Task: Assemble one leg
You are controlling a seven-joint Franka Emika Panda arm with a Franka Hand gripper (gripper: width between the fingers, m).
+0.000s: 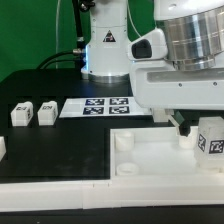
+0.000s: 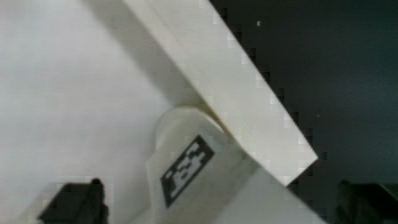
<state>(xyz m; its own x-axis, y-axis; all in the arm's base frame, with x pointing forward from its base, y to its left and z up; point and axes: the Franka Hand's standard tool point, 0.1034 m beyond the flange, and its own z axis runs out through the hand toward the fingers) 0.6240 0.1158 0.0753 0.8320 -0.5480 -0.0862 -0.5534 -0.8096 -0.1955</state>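
my gripper (image 2: 217, 204) hangs with its fingers spread wide and clamped on nothing, i judge so they can straddle the leg (image 2: 189, 166) below. that leg stands upright at the tray's (image 1: 150, 166) corner on the exterior view's right, tag facing out. whether it sits in a socket i cannot tell. the spare legs (image 1: 45, 112) wait close together, beside the marker board (image 1: 97, 106).

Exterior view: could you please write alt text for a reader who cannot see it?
A robot arm's gripper hangs over a large white tray-like piece at the exterior view's right, beside a tagged white leg. Two more legs and the marker board lie farther back on the black table.
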